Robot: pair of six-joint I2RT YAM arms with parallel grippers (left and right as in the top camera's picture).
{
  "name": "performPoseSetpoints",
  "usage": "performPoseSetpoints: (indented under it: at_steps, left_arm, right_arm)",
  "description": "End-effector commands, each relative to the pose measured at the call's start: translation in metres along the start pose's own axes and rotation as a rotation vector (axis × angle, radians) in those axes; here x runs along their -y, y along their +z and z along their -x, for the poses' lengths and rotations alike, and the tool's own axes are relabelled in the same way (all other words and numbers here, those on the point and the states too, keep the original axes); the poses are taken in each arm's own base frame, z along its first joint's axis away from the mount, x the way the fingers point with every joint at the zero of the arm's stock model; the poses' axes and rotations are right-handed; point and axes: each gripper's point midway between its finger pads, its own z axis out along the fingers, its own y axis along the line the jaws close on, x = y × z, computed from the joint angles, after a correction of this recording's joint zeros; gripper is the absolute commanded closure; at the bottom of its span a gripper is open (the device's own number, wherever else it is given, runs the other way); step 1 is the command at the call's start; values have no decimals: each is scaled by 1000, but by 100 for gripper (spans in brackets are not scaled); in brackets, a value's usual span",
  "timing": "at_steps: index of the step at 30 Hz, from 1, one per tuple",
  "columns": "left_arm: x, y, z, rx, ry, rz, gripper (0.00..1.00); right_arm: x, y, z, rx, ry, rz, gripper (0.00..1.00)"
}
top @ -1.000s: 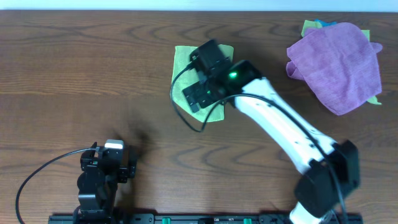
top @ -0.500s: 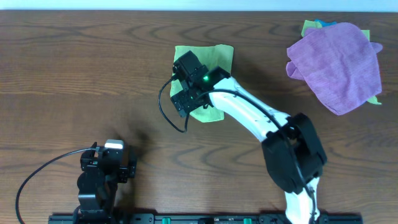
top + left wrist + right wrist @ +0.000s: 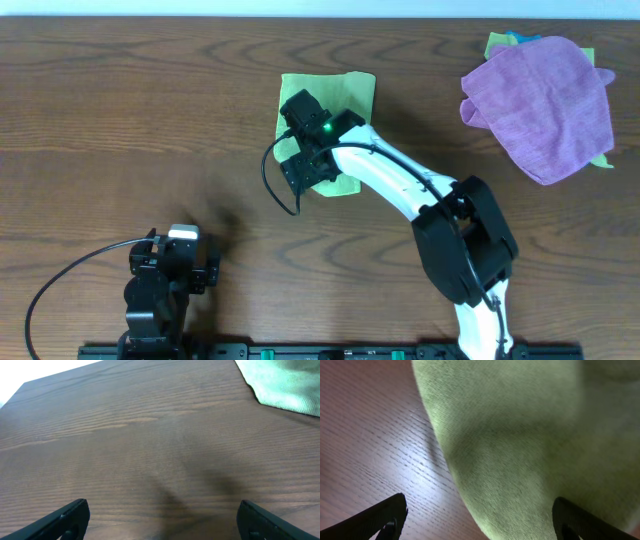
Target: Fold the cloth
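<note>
The right gripper stood wide open, its two black fingers spread far from each other, and it grasped nothing. In the right wrist view both fingertips showed at the lower corners, with the small lime-green microfibre cloth filling the space between them and lying underneath. Whether the fingers touched the soft fabric, I could not tell. A rounded edge of the cloth ran across this view, and bare wood showed on its left.

From above, this gripper hung over the left part of the cloth, which lay on the dark brown wooden table, near the middle and somewhat toward the far edge. The white right arm reached to it from the near side.

The left gripper rested well apart, at the near left of the table. Its fingers were also fully released and held nothing; only wood lay between them.

At the far right corner lay a larger purple cloth, crumpled, with green-and-blue cloth edges showing from under it.
</note>
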Motion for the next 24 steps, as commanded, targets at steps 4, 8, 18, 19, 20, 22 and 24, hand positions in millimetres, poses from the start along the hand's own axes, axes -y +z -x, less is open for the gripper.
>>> performPoseSetpoints:
  at_steps: [4,8,18,19,20,22,24]
  left_arm:
    - [11,2,-1,12,12,-58,5]
    - [15,2,2,25,4,-84,5]
    - [41,-3,13,75,-60,-245,5]
    - [41,-3,13,72,-81,-246,5]
    - [41,-3,13,71,-97,-246,5]
    - [41,-3,13,68,-118,-247,5]
    - [41,-3,13,66,-135,-248,5]
  right_arm:
    - [18,-66,12,101,169,-8,7]
    - [41,-72,1,59,246,-23,5]
    - [59,-32,-18,3,355,147,11]
    - [59,-28,-20,4,356,147,11]
    - [60,-26,-21,7,355,147,12]
    - [60,-21,-23,9,362,147,14]
    - [60,-16,-25,10,362,147,16]
